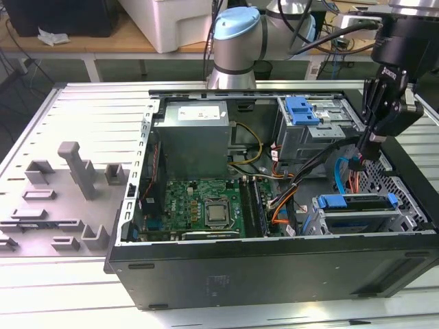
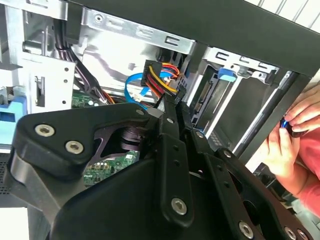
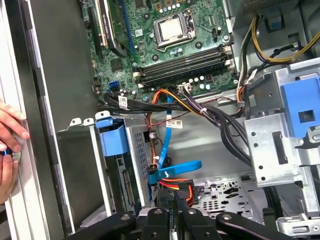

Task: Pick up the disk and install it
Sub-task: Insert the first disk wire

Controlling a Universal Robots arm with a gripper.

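Note:
The disk sits inside the metal drive cage at the case's front corner, on the exterior view's right; its blue carrier rail faces up. In both wrist views its blue tab sticks out of the cage. My gripper hangs inside the case just beyond that cage. Its fingers stand close together on a black power connector with red, orange and yellow wires, so the gripper is shut on that connector, apart from the disk.
A blue data cable loops beside the connector. The motherboard, grey power supply and a second cage with a blue latch fill the case. A person's hand rests outside the case wall.

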